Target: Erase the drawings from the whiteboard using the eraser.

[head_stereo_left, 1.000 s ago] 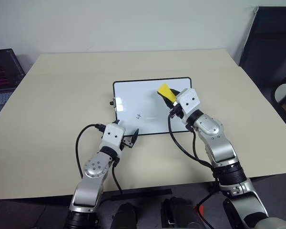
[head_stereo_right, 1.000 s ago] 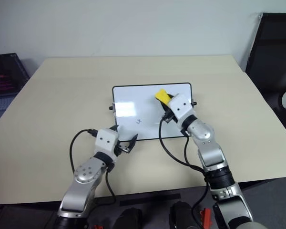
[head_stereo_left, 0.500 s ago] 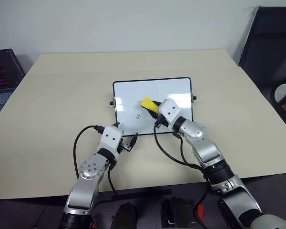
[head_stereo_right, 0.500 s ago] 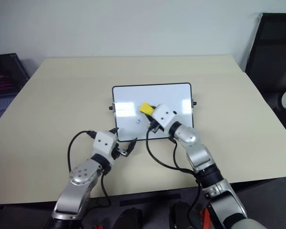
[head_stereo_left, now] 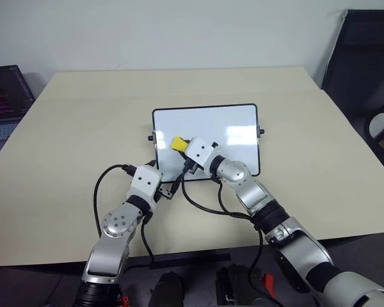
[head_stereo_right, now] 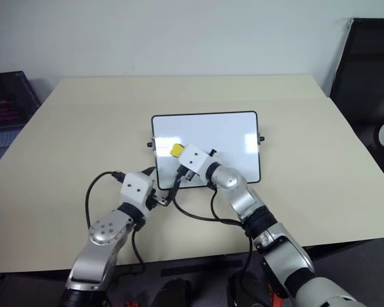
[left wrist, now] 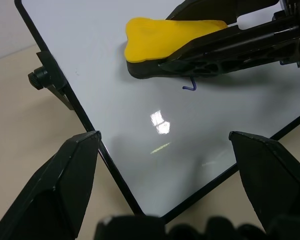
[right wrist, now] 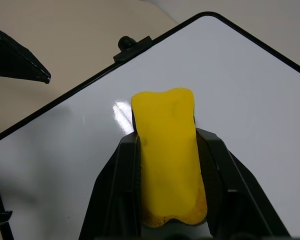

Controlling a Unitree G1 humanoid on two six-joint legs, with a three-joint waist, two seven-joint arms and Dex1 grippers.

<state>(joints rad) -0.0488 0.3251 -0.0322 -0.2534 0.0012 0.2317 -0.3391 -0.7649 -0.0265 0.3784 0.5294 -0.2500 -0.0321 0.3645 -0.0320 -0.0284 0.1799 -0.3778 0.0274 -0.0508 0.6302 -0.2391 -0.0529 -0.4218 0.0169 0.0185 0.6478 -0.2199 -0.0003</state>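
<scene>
Yellow rectangular eraser (head_stereo_left: 178, 144), clamped in the right gripper (head_stereo_left: 187, 153), wipes the glossy black-framed whiteboard (head_stereo_left: 230, 128) around nine o'clock. Left gripper (left wrist: 165, 165) gapes empty. Next, probably: sweep over the remaining scribble (left wrist: 190, 88).

Even, bright room light falls from overhead, leaving small window-shaped glare patches on the glossy whiteboard (head_stereo_left: 205, 137) and soft shadows beside it, everything sharp, nothing blurred.
</scene>
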